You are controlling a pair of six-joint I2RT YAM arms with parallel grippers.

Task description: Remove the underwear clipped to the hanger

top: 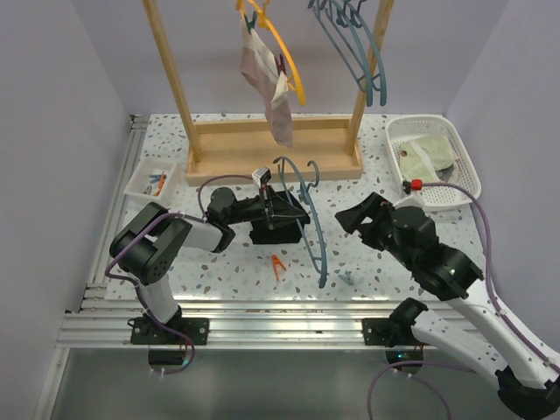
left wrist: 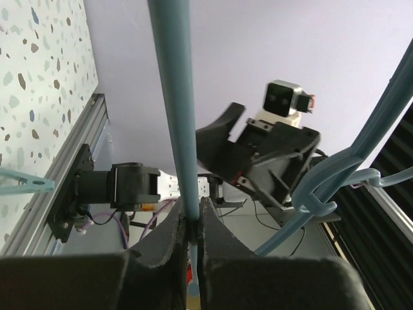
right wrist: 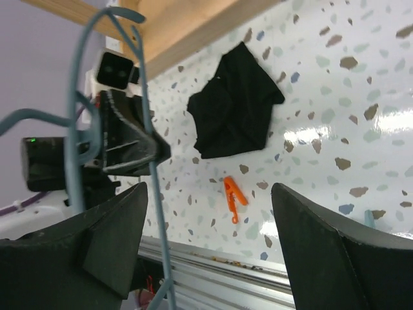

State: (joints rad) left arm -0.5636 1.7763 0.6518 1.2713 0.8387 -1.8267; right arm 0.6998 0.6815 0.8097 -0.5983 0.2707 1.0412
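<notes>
The black underwear (top: 269,229) (right wrist: 235,103) lies flat on the speckled table, free of any hanger. My left gripper (top: 293,213) (left wrist: 191,216) is well above it, shut on the thin bar of a blue hanger (top: 313,229) (left wrist: 175,110) (right wrist: 150,174) that stands upright. To the right of the hanger my right gripper (top: 350,217) (right wrist: 210,194) hangs open and empty, above the table. The pink-mauve underwear (top: 271,87) hangs clipped to a yellow hanger (top: 289,57) on the wooden rack.
The wooden rack (top: 271,149) spans the back, with several blue hangers (top: 354,44) on its right end. At the right a white basket (top: 464,166) holds a pale green cloth (top: 429,153). A small tray (top: 140,184) sits left. A blue clip (top: 346,278) (left wrist: 22,185) lies near the front rail.
</notes>
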